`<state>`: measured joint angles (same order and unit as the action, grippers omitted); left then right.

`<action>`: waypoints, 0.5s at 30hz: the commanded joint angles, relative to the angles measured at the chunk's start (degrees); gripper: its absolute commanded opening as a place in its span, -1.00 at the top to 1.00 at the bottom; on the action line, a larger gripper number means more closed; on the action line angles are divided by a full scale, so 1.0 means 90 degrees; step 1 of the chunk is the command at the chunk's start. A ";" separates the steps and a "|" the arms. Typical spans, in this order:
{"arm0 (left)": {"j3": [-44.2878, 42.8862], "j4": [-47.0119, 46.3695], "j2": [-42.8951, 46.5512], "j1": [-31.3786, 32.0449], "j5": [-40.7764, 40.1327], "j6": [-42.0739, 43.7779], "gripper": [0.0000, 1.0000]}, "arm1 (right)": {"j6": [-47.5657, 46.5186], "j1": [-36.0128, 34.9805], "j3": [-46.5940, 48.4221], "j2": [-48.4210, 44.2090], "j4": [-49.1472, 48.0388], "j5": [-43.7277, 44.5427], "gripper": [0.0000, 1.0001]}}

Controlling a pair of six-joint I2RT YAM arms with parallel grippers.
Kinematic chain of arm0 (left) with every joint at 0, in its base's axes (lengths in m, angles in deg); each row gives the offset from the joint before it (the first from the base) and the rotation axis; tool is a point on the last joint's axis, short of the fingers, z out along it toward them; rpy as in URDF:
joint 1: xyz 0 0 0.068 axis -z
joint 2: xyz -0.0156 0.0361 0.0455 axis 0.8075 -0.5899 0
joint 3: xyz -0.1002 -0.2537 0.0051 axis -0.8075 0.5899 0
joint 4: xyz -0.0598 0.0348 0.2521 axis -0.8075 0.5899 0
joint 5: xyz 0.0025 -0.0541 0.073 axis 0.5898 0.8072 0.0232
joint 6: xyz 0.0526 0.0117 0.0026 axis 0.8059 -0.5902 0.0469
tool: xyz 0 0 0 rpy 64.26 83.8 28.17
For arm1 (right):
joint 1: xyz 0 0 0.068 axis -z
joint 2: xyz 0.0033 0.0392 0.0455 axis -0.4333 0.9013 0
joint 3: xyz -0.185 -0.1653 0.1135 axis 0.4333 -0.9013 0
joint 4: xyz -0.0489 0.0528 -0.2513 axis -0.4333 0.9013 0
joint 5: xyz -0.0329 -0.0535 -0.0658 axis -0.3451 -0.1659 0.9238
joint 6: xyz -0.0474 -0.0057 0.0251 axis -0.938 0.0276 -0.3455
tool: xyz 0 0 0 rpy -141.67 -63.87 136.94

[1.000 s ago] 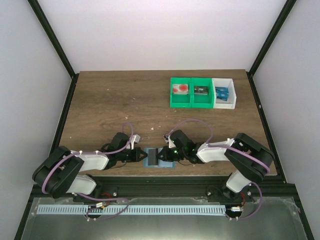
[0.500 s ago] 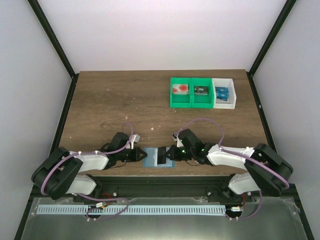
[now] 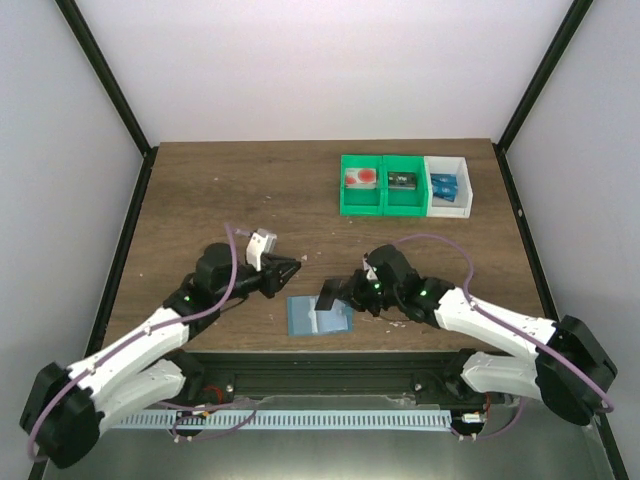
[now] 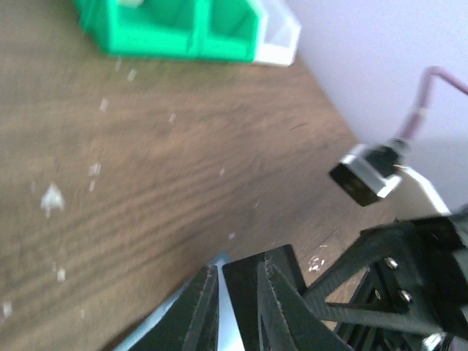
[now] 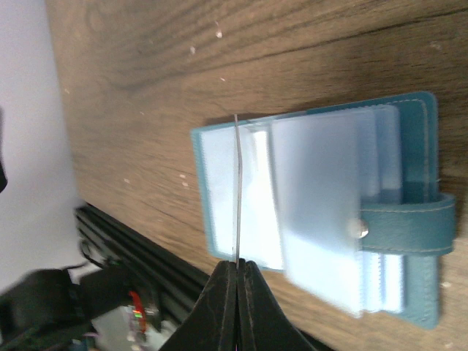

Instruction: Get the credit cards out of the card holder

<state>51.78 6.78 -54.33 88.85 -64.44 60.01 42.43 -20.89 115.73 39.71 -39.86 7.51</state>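
The light-blue card holder [image 3: 312,318] lies open and flat near the table's front edge. In the right wrist view its teal cover [image 5: 417,146] and clear sleeves show. My right gripper [image 3: 342,296] is shut on a thin dark credit card [image 3: 327,297] and holds it just above the holder's right half. That card shows edge-on [image 5: 236,190] above my shut right gripper [image 5: 238,265]. My left gripper [image 3: 292,267] hovers up and left of the holder, empty, jaws a narrow gap apart. In the left wrist view the same gripper [image 4: 238,269] looks past the card's dark corner [image 4: 281,257].
Two joined green bins [image 3: 380,186] and a white bin [image 3: 447,187] stand at the back right with small items inside. They also show in the left wrist view as green bins [image 4: 168,33] and a white bin [image 4: 279,45]. Pale crumbs dot the wood.
My left gripper has let go of the holder and risen and moved back. My right gripper has drawn a dark card out of the holder and lifted it.
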 commanded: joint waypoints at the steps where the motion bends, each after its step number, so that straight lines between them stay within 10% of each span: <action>1: 0.0109 -0.0236 0.1002 0.0511 0.0066 0.2181 0.54 | 0.1743 0.0265 0.0424 -0.0068 0.0214 -0.0589 0.99; 15: 0.0279 0.1008 0.2218 0.0776 0.0930 0.4474 0.19 | 0.4537 0.0301 0.0309 -0.0509 -0.1171 -0.1109 0.99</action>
<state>53.72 11.11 -35.34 95.65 -58.89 92.18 75.74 -18.70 117.94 36.44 -46.00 -0.05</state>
